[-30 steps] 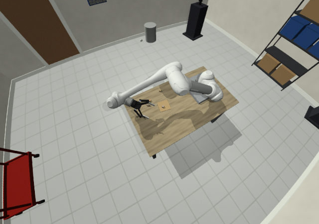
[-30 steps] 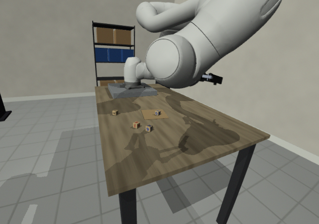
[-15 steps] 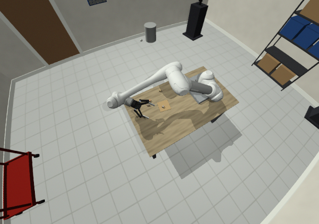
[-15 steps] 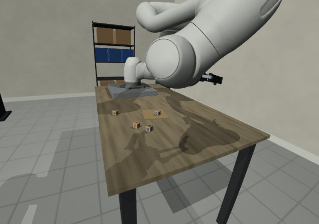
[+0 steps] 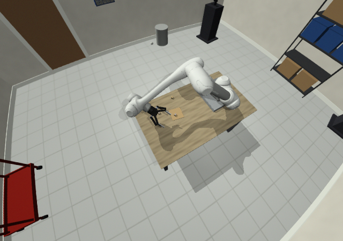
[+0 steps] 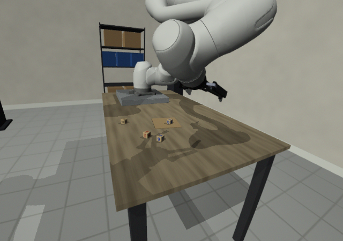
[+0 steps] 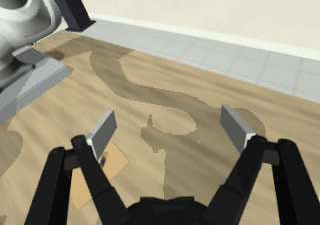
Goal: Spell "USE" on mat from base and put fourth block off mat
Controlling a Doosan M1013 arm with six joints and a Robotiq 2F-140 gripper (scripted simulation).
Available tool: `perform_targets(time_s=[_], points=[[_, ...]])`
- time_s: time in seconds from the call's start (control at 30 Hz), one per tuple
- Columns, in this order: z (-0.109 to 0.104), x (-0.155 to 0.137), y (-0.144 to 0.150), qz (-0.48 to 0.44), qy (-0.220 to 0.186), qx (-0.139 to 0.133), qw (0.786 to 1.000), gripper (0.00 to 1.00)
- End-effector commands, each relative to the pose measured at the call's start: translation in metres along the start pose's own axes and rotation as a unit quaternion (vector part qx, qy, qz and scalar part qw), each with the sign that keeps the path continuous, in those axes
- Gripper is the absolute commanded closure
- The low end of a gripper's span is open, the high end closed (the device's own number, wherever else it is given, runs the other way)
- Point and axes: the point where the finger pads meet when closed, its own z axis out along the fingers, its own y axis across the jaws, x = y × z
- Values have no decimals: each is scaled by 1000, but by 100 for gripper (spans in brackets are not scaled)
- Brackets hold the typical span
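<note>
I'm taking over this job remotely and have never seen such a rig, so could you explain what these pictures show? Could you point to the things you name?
The machine is one white jointed arm [image 5: 200,79] [image 6: 232,20], its base bolted to a grey plate [image 5: 213,105] [image 6: 145,100] on a wooden table [image 5: 199,136] [image 6: 221,160] [image 7: 200,170]. At its end is a black two-fingered tool [image 5: 164,119] [image 7: 167,116].

The top picture looks down on the room from high up. The exterior one looks along the table towards the base. The wrist one looks out past the tool's two fingers.

On the table lies a thin orange-tan mat [image 5: 179,111] [image 6: 159,125] [image 7: 116,160] with one small lettered block [image 5: 175,114] [image 6: 169,121] on it. Three more blocks lie off the mat: one alone [image 6: 124,121], and two near each other [image 6: 146,134] [image 6: 159,137].

The tool is wide open and holds nothing.
</note>
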Motion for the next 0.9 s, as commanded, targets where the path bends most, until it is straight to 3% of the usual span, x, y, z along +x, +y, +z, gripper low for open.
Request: perform_targets(time_s=[0.0,0.1,0.13,0.6,0.87], points=[[21,-19,-21,-1,-68,-14,998,0],[25,-24,-28,-2,-85,-14,996,0],[34,-37,-46,-7,-125,-13,992,0],[61,-97,-161,-74,-338,27,938,0],[63,-103,-175,-87,-361,35,928,0]])
